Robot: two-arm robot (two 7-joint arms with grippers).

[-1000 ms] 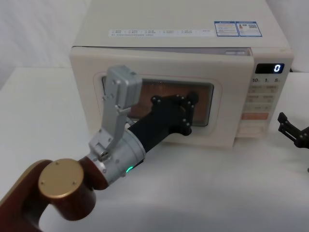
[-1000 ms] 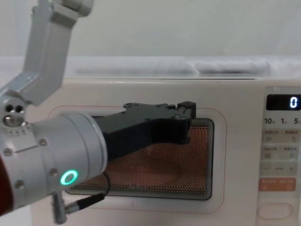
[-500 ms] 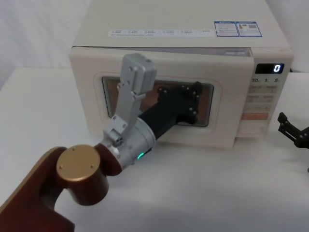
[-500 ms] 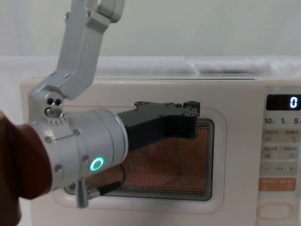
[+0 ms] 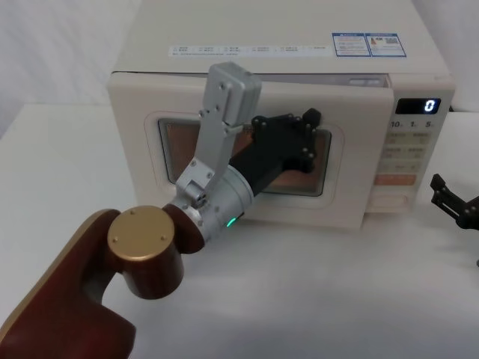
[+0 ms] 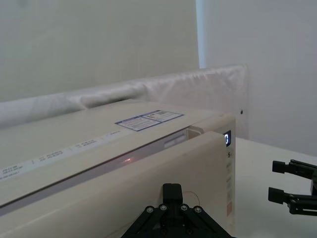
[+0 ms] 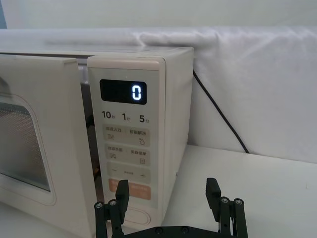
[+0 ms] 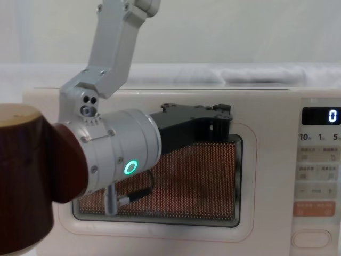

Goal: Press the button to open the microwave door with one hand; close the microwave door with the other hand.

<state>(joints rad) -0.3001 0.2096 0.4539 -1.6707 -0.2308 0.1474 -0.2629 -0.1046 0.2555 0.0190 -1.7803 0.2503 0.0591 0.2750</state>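
The cream microwave door (image 5: 352, 176) with its dark window stands slightly ajar, and a narrow gap shows along its top and beside the control panel (image 7: 129, 148). My left gripper (image 5: 308, 123) is shut, with its tip against the door (image 8: 266, 176) at the window's upper right edge (image 8: 222, 110). In the left wrist view the gripper (image 6: 172, 189) sits just in front of the door's top (image 6: 193, 163). The oval button (image 5: 393, 200) lies at the panel's bottom (image 8: 310, 238). My right gripper (image 5: 453, 203) hovers open over the table right of the panel, a short way in front of the button (image 7: 141, 214).
The microwave body (image 5: 269, 34) fills the back of the white table (image 5: 322, 299). The display (image 5: 419, 106) reads 0. A black cable (image 7: 218, 116) runs down the white backdrop behind the microwave. My left arm's brown and silver links (image 5: 150, 254) cross the front left.
My left arm has swung up and to the right, and its gripper has climbed from the right part of the window to its upper right edge. The right gripper has stayed still.
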